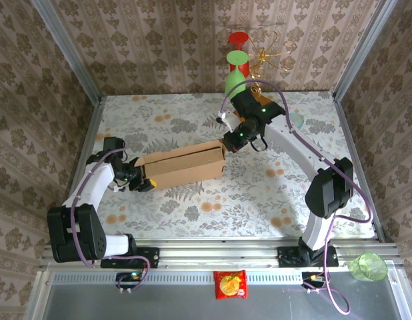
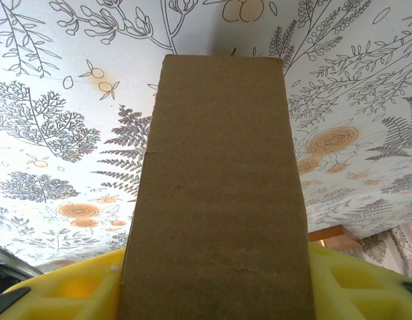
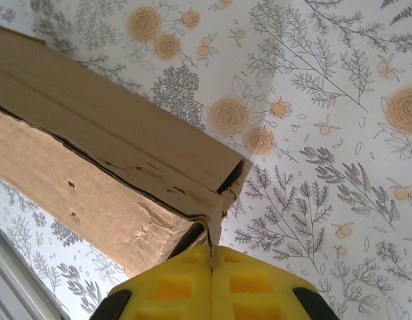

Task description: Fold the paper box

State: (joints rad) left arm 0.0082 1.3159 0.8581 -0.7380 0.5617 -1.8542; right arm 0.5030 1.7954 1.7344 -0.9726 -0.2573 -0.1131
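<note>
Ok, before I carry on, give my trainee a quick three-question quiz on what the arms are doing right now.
1. True or false: the brown corrugated cardboard box lies flat as an unfolded sheet.
2. What does the right gripper pinch? A) a thin flap edge at the box's corner B) a green cup C) nothing
3. Fill in: in the overhead view, the left gripper is at the box's ___ end.
Key: 1 false; 2 A; 3 left.
</note>
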